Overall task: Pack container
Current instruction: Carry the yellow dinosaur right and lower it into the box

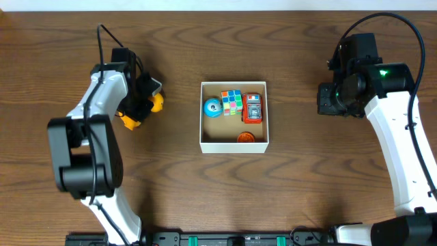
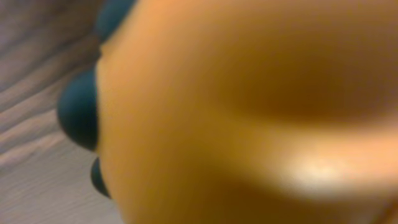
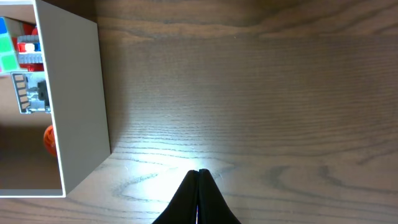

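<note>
- Counter (image 1: 307,178): brown wood, fills the overhead frame.
- Container (image 1: 234,145): square white box with a brown inside, at centre frame.
- My left hand (image 1: 140,102): upper left, clenched around a yellow toy (image 1: 157,102) with dark teal knobs.
- My right hand (image 3: 198,177): right of the container, fingers pinched together, grasping nothing.
- Inside the container: colour cube (image 1: 232,102), red car (image 1: 253,108), blue round toy (image 1: 212,106), small orange piece (image 1: 246,137).
</note>
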Motion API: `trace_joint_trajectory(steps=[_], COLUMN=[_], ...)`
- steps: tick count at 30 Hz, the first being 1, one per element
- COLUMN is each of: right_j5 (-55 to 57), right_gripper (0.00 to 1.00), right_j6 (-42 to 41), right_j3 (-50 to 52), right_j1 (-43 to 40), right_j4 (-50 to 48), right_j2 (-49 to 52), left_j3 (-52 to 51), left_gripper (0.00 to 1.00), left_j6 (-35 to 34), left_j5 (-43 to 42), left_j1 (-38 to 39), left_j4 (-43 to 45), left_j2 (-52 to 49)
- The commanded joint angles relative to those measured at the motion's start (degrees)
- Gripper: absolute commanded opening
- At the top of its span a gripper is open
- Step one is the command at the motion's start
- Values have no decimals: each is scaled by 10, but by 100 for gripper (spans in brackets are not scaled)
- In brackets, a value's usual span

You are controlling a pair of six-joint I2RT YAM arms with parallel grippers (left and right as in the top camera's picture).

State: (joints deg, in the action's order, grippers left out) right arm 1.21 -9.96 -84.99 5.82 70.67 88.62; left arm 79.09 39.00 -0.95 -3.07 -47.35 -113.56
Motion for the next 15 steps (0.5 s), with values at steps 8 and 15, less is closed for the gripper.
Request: trace_joint_trajectory(steps=[8,15], right_j5=[-2,-2], right_gripper=[2,2], right_j6=[8,2], right_j3=[3,3], right_j1=[-1,-1], right_j4=[0,-2], right_j2=[2,2], left_j3=[3,3], left_gripper=[6,6], left_j6=[-49,-53], left_j5=[-35,-66], left_j1=[112,268], left_j4=[-5,-3], left_j2=[253,292])
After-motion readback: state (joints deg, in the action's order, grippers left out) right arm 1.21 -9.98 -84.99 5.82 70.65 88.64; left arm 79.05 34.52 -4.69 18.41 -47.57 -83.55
